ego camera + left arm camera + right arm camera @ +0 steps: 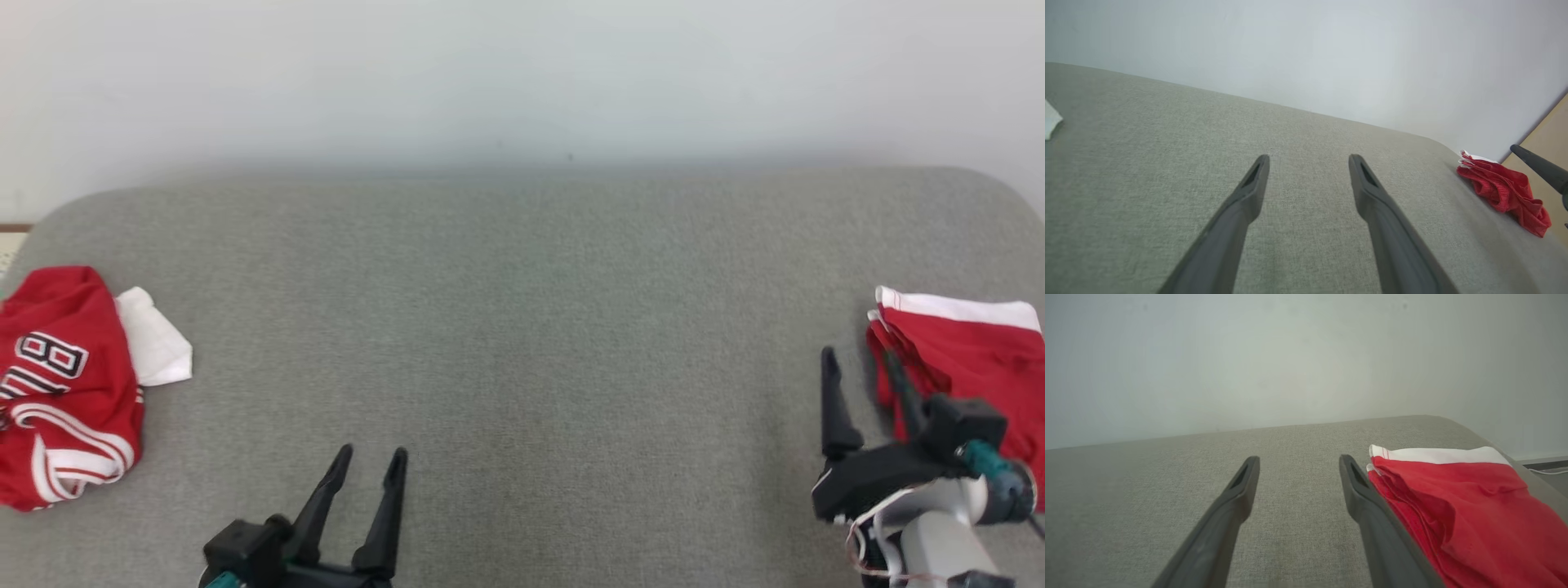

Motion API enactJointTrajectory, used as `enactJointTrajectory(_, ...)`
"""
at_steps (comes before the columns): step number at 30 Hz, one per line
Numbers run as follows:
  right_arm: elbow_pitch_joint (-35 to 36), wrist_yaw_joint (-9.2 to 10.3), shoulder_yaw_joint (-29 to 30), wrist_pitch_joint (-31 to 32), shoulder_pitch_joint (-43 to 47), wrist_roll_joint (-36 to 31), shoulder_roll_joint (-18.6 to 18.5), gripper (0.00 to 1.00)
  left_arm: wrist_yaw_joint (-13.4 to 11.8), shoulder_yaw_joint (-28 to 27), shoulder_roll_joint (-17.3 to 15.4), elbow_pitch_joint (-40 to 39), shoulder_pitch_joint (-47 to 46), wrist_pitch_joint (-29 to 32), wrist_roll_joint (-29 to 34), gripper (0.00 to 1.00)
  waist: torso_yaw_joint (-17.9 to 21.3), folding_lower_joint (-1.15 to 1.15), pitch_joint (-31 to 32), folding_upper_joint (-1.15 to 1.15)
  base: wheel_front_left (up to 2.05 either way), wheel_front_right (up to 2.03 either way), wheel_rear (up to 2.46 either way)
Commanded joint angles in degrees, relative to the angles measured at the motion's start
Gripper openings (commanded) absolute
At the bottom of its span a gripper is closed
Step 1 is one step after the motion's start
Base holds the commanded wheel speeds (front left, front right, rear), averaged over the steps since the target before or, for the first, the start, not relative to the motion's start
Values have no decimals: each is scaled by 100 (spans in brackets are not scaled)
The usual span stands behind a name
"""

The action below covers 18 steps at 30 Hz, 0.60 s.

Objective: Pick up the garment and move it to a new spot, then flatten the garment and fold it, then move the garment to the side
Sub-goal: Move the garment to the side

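Jersey (65,384) cut off left edge; garment (971,351) partly behind right gripper (859,356)

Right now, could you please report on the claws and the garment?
Both open, empty: left claw, right claw. Far right, folded red garment beside right claw. Far left, crumpled red jersey, white cloth beside it.

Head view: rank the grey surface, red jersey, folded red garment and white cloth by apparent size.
1. grey surface, by far the largest.
2-3. red jersey and folded red garment: they look alike. The frame edge cuts both, and the right end effector partly hides the garment, so they are not ranked.
4. white cloth, smallest.
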<state>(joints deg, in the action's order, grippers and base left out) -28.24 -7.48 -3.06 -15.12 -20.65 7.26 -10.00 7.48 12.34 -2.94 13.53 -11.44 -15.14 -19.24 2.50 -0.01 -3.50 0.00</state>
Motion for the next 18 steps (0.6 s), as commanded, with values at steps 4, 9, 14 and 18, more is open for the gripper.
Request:
enactJointTrajectory(4,142,-3,-230,-1,353,117,148,100,-89,-297,3,54,281,0,121,100,-316,1,341,0,0,0,0)
enactJointTrajectory(9,290,-3,-413,-1,639,122,253,100,-220,-545,2,112,476,-1,332,100,-412,1,490,0,0,0,0)
enactJointTrajectory(14,434,-3,-377,-1,897,65,380,100,-296,-711,4,152,629,0,560,100,-461,1,610,0,0,0,0)
enactJointTrajectory(18,497,-3,-353,-1,1021,48,424,100,-346,-779,4,128,683,0,708,100,-457,1,654,0,0,0,0)
